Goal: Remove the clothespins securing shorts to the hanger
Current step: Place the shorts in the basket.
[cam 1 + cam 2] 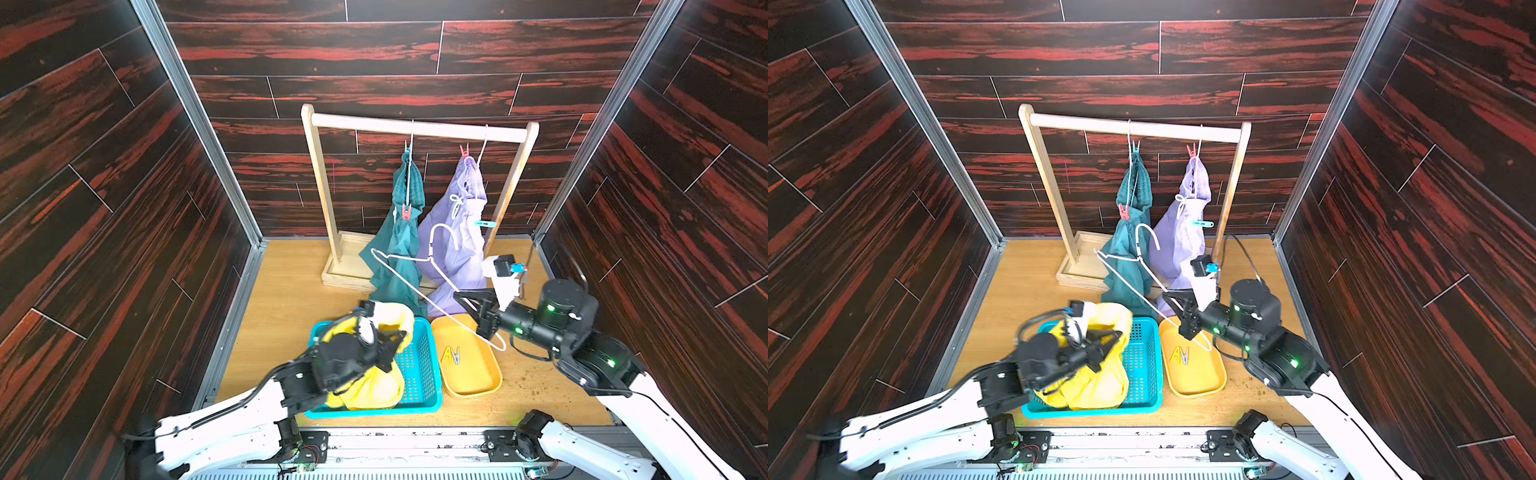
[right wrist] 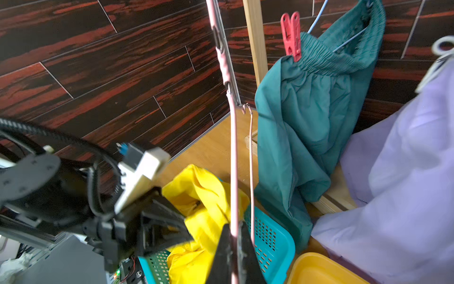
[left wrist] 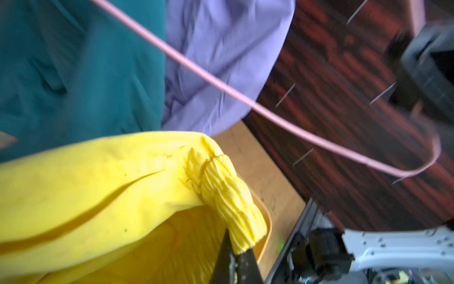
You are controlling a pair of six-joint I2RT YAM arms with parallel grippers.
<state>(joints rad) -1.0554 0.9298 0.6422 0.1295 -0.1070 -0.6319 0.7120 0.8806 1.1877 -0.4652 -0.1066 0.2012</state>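
Note:
My left gripper (image 1: 401, 336) (image 3: 234, 248) is shut on the ribbed waistband of the yellow shorts (image 1: 376, 388) (image 3: 98, 186), which slump into the blue basket (image 1: 420, 365). My right gripper (image 1: 467, 305) (image 2: 234, 228) is shut on a bare pale wire hanger (image 1: 399, 266) (image 2: 233, 147), held tilted in front of the rack. On the rack, the teal shorts (image 1: 397, 253) carry a light blue clothespin (image 1: 408, 148) and a red one (image 1: 406, 212) (image 2: 291, 37). The lavender shorts (image 1: 453, 245) carry a red clothespin (image 1: 464, 150) and a light blue one (image 1: 485, 224). One yellow and one grey clothespin lie in the yellow tray (image 1: 478, 376).
The wooden rack (image 1: 415, 126) stands at the back on a tray-like base (image 1: 345, 266). Basket and yellow tray sit side by side at the front. Dark wood-pattern walls close in both sides. Bare tabletop (image 1: 282, 299) lies left of the basket.

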